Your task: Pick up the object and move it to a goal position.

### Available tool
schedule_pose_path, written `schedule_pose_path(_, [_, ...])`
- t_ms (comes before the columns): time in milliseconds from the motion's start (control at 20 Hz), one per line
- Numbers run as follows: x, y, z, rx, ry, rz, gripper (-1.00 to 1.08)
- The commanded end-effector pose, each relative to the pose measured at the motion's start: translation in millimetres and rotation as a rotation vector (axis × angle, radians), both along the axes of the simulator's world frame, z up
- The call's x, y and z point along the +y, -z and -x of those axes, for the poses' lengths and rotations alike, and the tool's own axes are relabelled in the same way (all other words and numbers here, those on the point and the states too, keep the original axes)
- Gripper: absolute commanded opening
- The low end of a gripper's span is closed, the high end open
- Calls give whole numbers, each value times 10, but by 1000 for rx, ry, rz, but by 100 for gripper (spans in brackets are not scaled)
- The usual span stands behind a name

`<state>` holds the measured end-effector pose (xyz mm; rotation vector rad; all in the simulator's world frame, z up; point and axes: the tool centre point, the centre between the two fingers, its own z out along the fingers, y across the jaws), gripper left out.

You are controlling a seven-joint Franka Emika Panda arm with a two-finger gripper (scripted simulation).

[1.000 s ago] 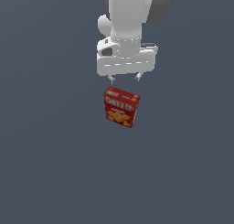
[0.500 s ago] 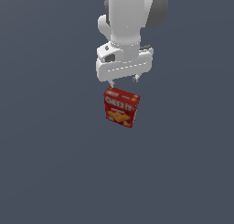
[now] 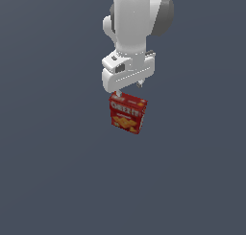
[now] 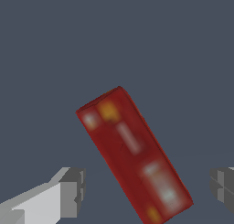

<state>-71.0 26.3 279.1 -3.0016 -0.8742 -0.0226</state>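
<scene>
The red Cheez-It cracker box stands upright on the grey surface, its front with white lettering and orange crackers facing the exterior camera. My gripper hangs directly above the box's top edge, fingers pointing down, jaws open. In the wrist view the box's narrow red top lies slanted between my two grey fingertips, one on each side, both apart from it. The gripper holds nothing.
Plain dark grey floor surrounds the box on all sides. The white arm rises behind and above the gripper. No other objects show.
The gripper has come down and shifted slightly toward the box; its fingertips are now just above the box's top. The box has not moved.
</scene>
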Motion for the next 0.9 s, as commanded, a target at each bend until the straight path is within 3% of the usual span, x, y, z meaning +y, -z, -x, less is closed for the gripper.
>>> schedule_pose_path(0, [-7,44,6,0,-66,3,100])
schedule_pose_path(850, [-49,308,57,3,-468,18,100])
